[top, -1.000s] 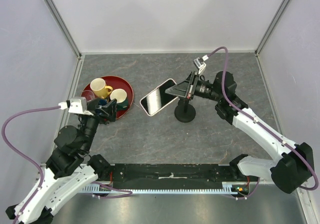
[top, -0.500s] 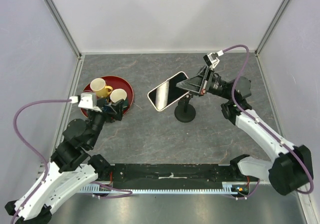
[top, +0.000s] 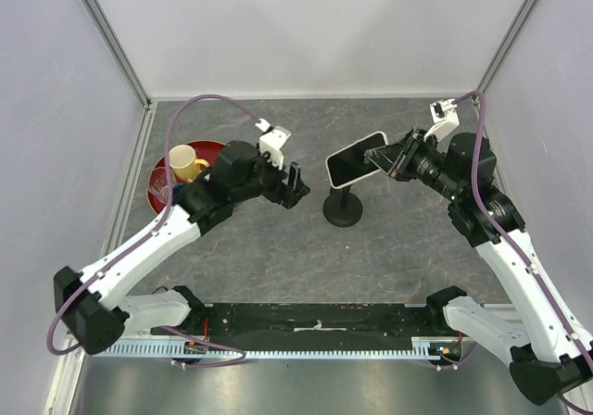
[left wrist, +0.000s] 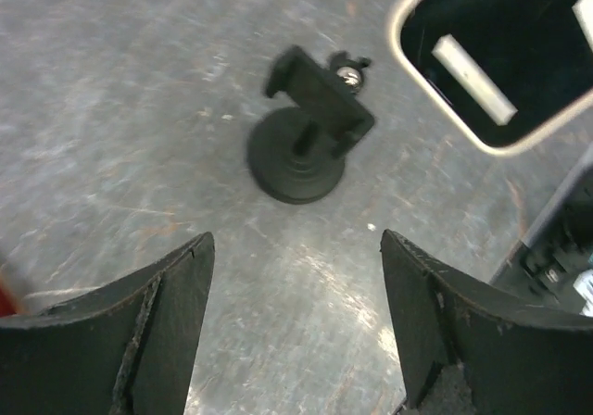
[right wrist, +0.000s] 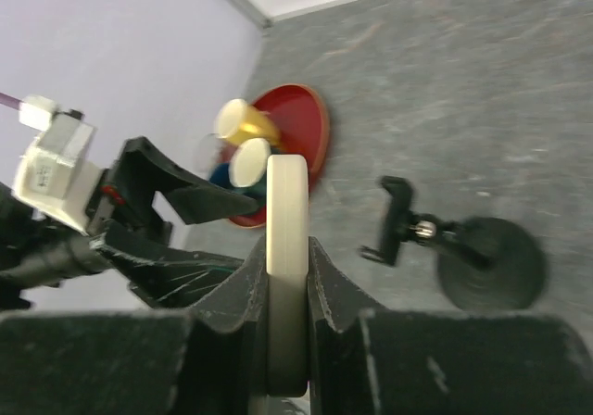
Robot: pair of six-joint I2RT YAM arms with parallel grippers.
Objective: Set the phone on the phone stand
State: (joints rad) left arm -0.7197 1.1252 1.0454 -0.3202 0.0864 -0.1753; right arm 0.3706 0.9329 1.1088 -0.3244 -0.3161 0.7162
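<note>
The phone [top: 356, 159], black screen with a cream edge, is held in the air by my right gripper [top: 391, 160], which is shut on its right end, above and just right of the phone stand [top: 343, 208]. In the right wrist view the phone's cream edge [right wrist: 285, 220] stands between the jaws and the stand [right wrist: 463, 248] lies to the right. My left gripper [top: 296, 185] is open and empty, just left of the stand. In the left wrist view the stand [left wrist: 306, 132] is ahead of my gripper [left wrist: 296, 332] and the phone [left wrist: 505, 49] is at the upper right.
A red tray [top: 171, 169] with a yellow mug [top: 186, 163] and other cups sits at the left, partly hidden by my left arm. Metal frame posts and pale walls close in the table on three sides.
My left arm swung from the tray toward the stand. My right gripper carried the phone rightward and up, from left of the stand to over its right side.
</note>
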